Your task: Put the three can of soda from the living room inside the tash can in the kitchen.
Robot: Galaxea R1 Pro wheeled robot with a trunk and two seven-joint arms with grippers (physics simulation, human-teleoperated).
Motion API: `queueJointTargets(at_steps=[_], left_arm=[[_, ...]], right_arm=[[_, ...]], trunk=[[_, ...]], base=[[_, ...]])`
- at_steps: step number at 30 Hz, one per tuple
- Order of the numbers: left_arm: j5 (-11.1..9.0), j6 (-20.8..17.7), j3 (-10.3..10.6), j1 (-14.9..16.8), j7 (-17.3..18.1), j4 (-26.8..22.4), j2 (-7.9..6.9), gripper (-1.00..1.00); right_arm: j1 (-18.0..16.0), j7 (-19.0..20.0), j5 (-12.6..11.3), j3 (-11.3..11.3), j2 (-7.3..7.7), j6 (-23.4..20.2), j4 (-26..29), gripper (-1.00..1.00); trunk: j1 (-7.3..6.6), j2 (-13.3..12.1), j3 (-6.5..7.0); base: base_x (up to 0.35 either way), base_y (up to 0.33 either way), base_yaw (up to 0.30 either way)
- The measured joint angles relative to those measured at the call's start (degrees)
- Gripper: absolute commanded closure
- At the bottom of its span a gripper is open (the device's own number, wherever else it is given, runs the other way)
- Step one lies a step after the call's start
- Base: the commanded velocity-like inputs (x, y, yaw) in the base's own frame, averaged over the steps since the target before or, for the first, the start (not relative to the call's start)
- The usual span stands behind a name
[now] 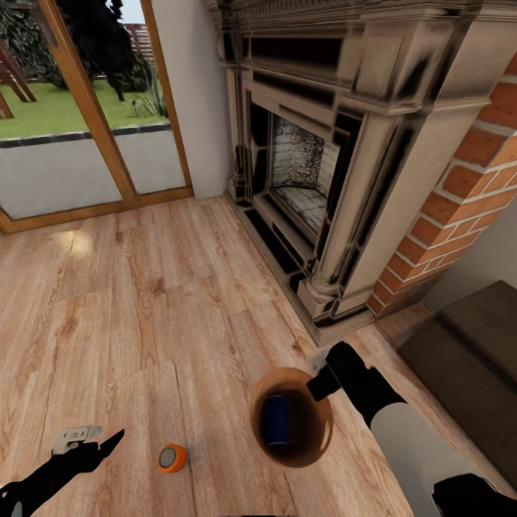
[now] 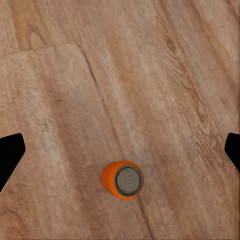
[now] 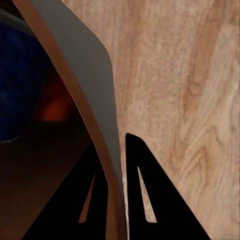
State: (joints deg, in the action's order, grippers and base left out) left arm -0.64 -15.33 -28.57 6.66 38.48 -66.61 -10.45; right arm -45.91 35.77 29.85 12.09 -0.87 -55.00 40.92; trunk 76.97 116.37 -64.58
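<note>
Your left wrist camera looks straight down at one orange can on the wood floor.

You see the orange soda can (image 2: 123, 180) standing upright on the pale wood-plank floor (image 2: 165, 75), its grey top facing the camera. Your left gripper (image 2: 120, 152) is spread wide: one dark fingertip (image 2: 9, 157) shows at one edge of the picture and the other at the opposite edge, both well apart from the can. The can sits between them, slightly off the line joining them. A plank seam (image 2: 107, 107) runs across the floor toward the can.
</note>
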Motion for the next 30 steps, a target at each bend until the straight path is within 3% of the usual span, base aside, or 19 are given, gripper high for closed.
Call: queueJointTargets(at_steps=[3, 5, 9, 14, 17, 22, 23, 27, 30], left_arm=[[0.0, 0.95, 0.96, 0.95, -0.97, 0.94, 0.97, -1.0], [0.0, 1.58, 1.61, 1.59, -1.61, 1.57, 1.62, -1.0], [0.0, 2.84, 2.89, 2.86, -2.89, 2.83, 2.68, -1.0], [0.64, 4.43, 4.5, 4.47, -3.85, 4.42, 2.83, -1.0], [1.26, 3.44, 5.47, 3.5, -2.89, 4.08, 3.78, -1.0], [1.4, 1.81, 7.06, 1.89, -1.28, 2.45, 4.05, -1.0], [1.4, 0.62, 7.01, -2.56, 4.49, 0.5, 4.06, -1.0], [1.43, 0.36, 6.75, -3.93, 4.95, -0.06, 4.11, -1.0], [1.45, 0.32, 6.71, -3.99, 5.0, -0.15, 4.12, -1.0]], right_arm=[[0.99, 0.09, 3.72, -0.86, 1.0, 2.56, 0.97, 1.0], [1.65, 0.1, 6.77, -1.44, 1.01, 4.01, 1.36, 1.0], [2.05, 0.14, 10.29, -2.56, 1.01, 4.25, 1.36, 1.0], [1.91, -0.81, 13.76, -3.89, 0.38, 4.63, 0.77, 1.0], [2.71, -1.6, 15.41, -2.75, -0.49, 4.28, -0.34, 1.0], [2.9, -1.83, 16.31, -0.94, -0.59, 3.27, -2.02, 1.0], [2.85, -2.16, 15.05, 1.73, -0.59, 0.82, -2.39, 1.0], [2.91, -1.86, 10.63, 0.73, -0.53, 0.4, -2.75, 1.0], [2.96, -1.9, 2.35, 0.34, -0.52, 0.34, -2.76, 1.0]], trunk=[[0.0, 0.0, 0.0], [0.0, 0.0, 0.0], [0.0, 0.0, 0.0], [0.0, 0.0, 0.0], [0.0, 0.0, -0.01], [0.0, 0.0, 0.0], [-0.01, 0.01, 0.01], [0.0, 0.0, 0.0], [0.0, 0.0, -0.01]], base=[[0.0, 0.0, 0.0], [0.0, 0.0, 0.0], [0.0, 0.0, 0.0], [0.0, 0.0, 0.0], [0.0, 0.0, 0.0], [0.0, 0.0, 0.0], [0.0, 0.0, 0.0], [0.0, 0.0, 0.0], [0.0, 0.0, 0.0]])
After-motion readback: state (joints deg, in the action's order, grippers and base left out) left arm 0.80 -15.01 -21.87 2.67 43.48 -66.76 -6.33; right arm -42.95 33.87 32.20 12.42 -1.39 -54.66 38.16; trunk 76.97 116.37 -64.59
